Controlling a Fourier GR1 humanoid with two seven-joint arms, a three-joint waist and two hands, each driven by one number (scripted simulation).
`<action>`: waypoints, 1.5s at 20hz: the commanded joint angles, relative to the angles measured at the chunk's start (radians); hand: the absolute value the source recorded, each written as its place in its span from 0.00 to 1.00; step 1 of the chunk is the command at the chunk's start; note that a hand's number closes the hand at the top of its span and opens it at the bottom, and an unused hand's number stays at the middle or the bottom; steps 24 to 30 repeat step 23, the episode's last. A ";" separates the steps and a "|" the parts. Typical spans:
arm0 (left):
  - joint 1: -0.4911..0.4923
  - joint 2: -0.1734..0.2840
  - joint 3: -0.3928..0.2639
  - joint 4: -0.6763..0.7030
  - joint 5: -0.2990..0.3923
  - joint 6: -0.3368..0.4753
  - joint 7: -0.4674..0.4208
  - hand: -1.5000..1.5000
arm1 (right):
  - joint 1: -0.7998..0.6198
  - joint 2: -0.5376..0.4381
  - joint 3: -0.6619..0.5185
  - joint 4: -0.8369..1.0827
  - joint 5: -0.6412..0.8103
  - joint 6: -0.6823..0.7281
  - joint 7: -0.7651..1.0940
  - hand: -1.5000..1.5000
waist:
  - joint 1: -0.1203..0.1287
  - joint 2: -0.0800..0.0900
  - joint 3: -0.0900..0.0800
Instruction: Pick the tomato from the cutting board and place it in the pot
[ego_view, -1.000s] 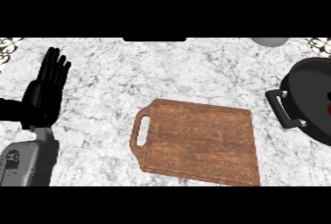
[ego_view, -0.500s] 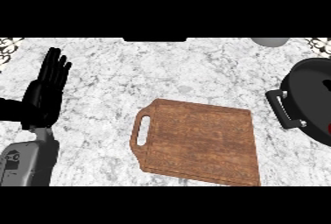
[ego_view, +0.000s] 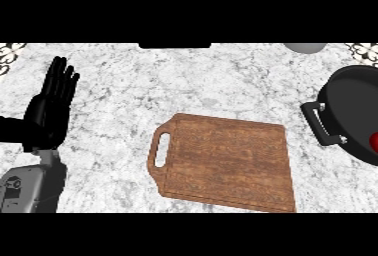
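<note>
Black and two-handled, the pot (ego_view: 353, 107) sits at the counter's right edge, and a sliver of red tomato (ego_view: 373, 139) shows inside it against the frame's border. Beside it, the wooden cutting board (ego_view: 225, 161) is bare. My left hand (ego_view: 50, 107) rests open, fingers straight up, at far left.

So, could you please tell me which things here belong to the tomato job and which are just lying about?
Job: cutting board; pot; a red bit, likely the tomato, inside it.
Lying about: grey object at the counter's far edge; left hand, resting open.
</note>
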 joint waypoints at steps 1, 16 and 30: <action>-0.026 -0.006 -0.006 0.027 -0.002 -0.002 0.000 0.50 | 0.091 -0.006 -0.015 -0.139 -0.077 -0.017 -0.016 0.00 | -0.003 0.001 0.000; 0.001 -0.019 -0.019 -0.026 -0.025 0.022 0.025 0.50 | 0.582 0.102 -0.185 -0.585 -0.520 0.064 -0.195 0.00 | -0.003 0.001 0.000; 0.057 0.024 0.031 -0.004 0.028 -0.061 -0.027 0.50 | 0.742 0.213 -0.244 -0.690 -0.621 0.110 -0.299 0.00 | 0.001 0.002 0.000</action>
